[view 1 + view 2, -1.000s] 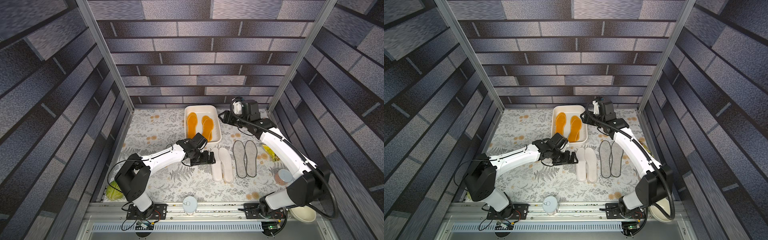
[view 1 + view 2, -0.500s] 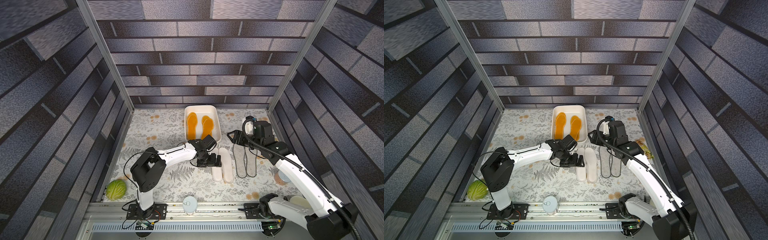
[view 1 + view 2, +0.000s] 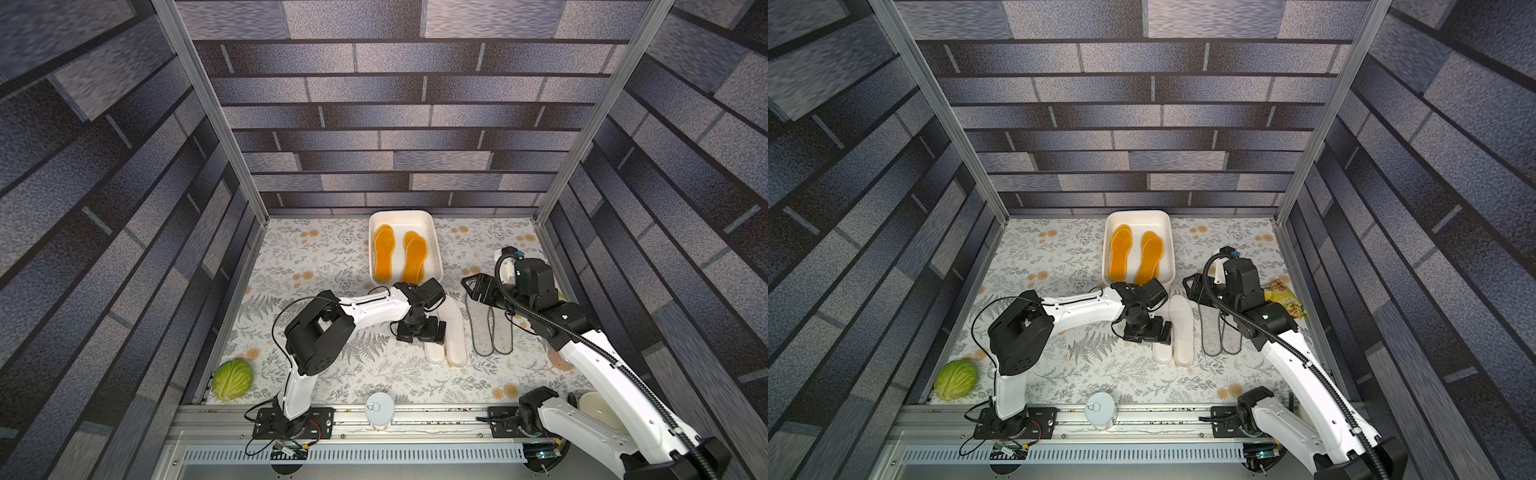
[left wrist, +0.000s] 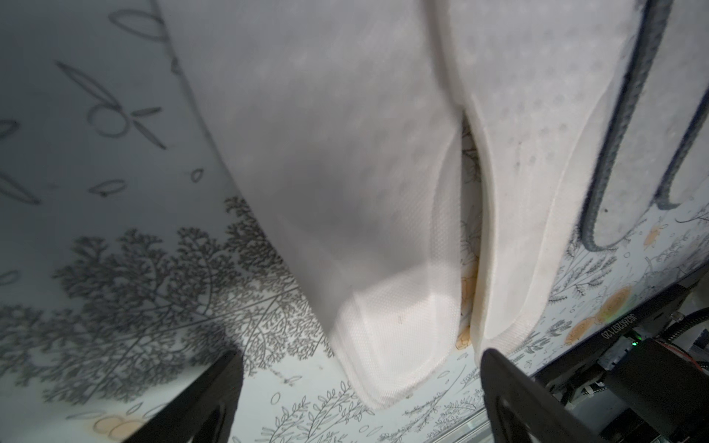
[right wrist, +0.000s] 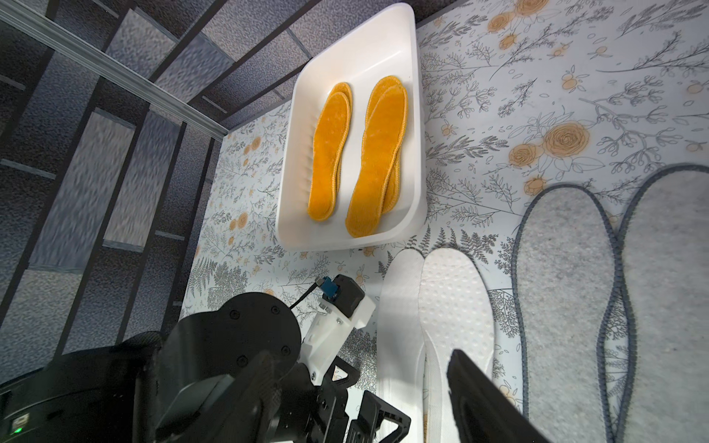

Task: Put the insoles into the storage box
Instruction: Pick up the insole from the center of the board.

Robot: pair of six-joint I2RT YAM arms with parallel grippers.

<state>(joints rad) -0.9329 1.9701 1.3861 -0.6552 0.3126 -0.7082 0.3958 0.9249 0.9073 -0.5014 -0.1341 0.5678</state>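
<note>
The white storage box [image 3: 402, 214] stands at the back of the table with several orange insoles [image 3: 383, 253] lying in it in two rows. In front of it two white insoles [image 3: 455, 332] lie side by side, with two grey insoles [image 3: 482, 332] to their right. My left gripper [image 3: 422, 332] is open and low over the left white insole [image 4: 364, 191], one finger on each side of its narrow end. My right gripper [image 3: 478, 289] hangs open above the far tips of the grey insoles [image 5: 564, 287], holding nothing.
A green cabbage [image 3: 232, 379] sits at the front left corner. A white can [image 3: 379, 409] stands on the front rail and a cream bowl [image 3: 598, 411] is at the front right. A yellow snack packet [image 3: 1283, 297] lies by the right wall.
My right arm has drawn back from beside the box to above the grey insoles, its jaws a little wider. My left gripper has slid right onto the white insoles, and the cabbage has come into view.
</note>
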